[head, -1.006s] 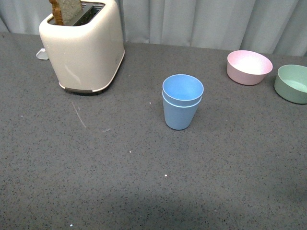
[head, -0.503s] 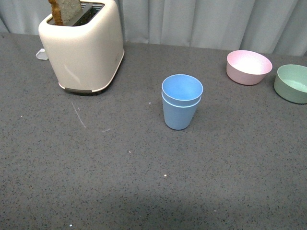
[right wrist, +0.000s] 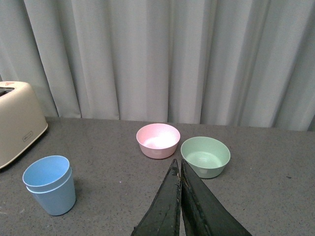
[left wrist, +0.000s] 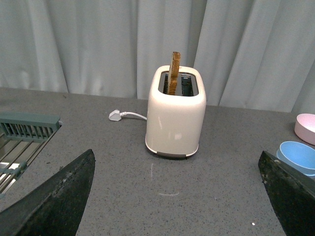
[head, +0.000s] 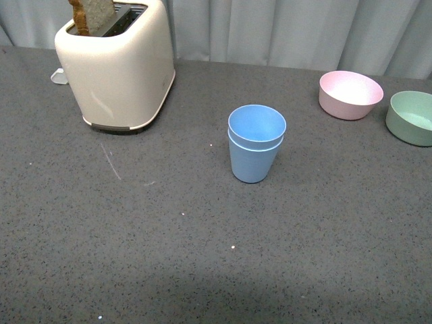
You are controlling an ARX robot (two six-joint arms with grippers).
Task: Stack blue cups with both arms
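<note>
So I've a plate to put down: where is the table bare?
Bare: the wide near strip in front of the toaster and stacked blue cups, and the gap between them. Crowded: far right, where the pink bowl and green bowl sit close together.

Blue cups [head: 256,152]: two matte light-blue tumblers, tapered and handleless, nested one inside the other. The stack is stood upright, mouth up, on the dark grey speckled table [head: 135,236], near its middle. Only the rim band of the outer cup is seen below the inner cup's rim. The inner cup is empty. Nothing is touching the stack; it is also seen in both wrist views.
</note>
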